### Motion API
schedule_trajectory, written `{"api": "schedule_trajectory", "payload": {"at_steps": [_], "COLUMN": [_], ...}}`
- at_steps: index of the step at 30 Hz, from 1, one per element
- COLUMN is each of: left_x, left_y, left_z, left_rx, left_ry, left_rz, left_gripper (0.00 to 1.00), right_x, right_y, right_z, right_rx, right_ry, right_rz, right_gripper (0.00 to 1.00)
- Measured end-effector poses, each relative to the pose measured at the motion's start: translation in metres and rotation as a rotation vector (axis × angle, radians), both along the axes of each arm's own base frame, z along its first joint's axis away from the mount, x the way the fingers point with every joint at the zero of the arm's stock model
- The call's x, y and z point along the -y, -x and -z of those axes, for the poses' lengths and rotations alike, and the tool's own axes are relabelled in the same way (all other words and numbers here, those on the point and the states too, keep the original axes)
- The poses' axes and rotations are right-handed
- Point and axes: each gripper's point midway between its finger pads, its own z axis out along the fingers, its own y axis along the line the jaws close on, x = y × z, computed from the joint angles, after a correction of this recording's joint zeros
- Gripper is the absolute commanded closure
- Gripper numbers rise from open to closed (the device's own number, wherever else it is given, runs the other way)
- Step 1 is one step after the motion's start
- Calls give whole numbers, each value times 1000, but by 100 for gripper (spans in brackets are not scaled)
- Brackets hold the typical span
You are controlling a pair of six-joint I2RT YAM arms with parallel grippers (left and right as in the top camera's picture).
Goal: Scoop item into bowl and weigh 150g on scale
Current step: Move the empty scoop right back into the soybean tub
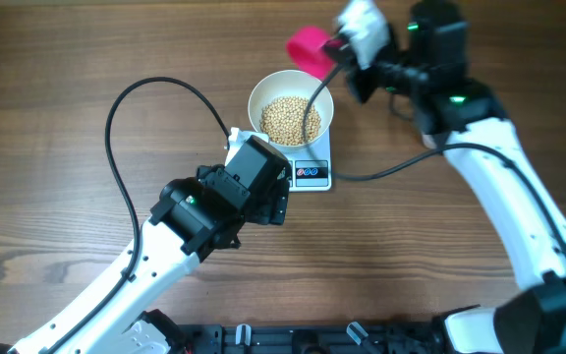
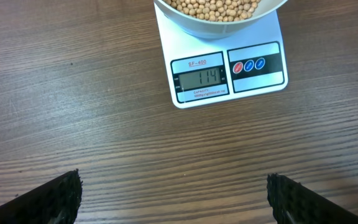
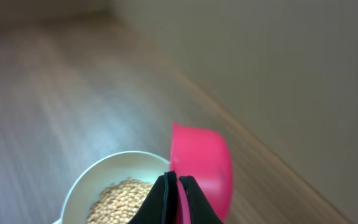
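Note:
The white bowl [image 1: 259, 94] stands on the white scale [image 1: 313, 175] and holds a heap of tan beans [image 1: 288, 118]. In the left wrist view the scale [image 2: 263, 84] shows 114 on its display, with the bowl [image 2: 211, 28] and beans [image 2: 216, 6] at the top edge. My right gripper [image 3: 178, 180] is shut on the handle of a pink scoop [image 3: 204, 165], held tilted just past the bowl's far rim [image 3: 114, 163]; the scoop's inside is hidden. My left gripper [image 2: 174, 199] hangs open over bare table in front of the scale, holding nothing.
A black cable [image 1: 116, 108] loops over the wooden table left of the bowl. The right arm's cable [image 1: 391, 169] runs beside the scale. A pale wall [image 3: 278, 74] rises behind the table's far edge.

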Motion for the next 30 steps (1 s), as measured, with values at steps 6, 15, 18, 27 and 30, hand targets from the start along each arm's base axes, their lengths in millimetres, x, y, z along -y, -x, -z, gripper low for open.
{"api": "schedule_trajectory", "payload": {"at_steps": [6, 15, 18, 27, 30], "left_x": [0, 0, 0, 0, 0], "left_y": [0, 0, 0, 0, 0], "left_z": [0, 0, 0, 0, 0], "left_rx": [0, 0, 0, 0, 0], "left_ry": [0, 0, 0, 0, 0], "left_rz": [0, 0, 0, 0, 0], "left_gripper": [0, 0, 0, 0, 0], "right_x": [130, 234, 236, 213, 217], "right_y": [-11, 33, 40, 23, 19], "right_z": [-10, 34, 56, 110, 119], "right_rx": [-87, -232, -303, -358, -364], "right_ry": [55, 489, 601, 839, 889], "right_rz": [561, 1045, 1023, 860, 858], "right_gripper": [96, 96, 96, 96, 96]}}
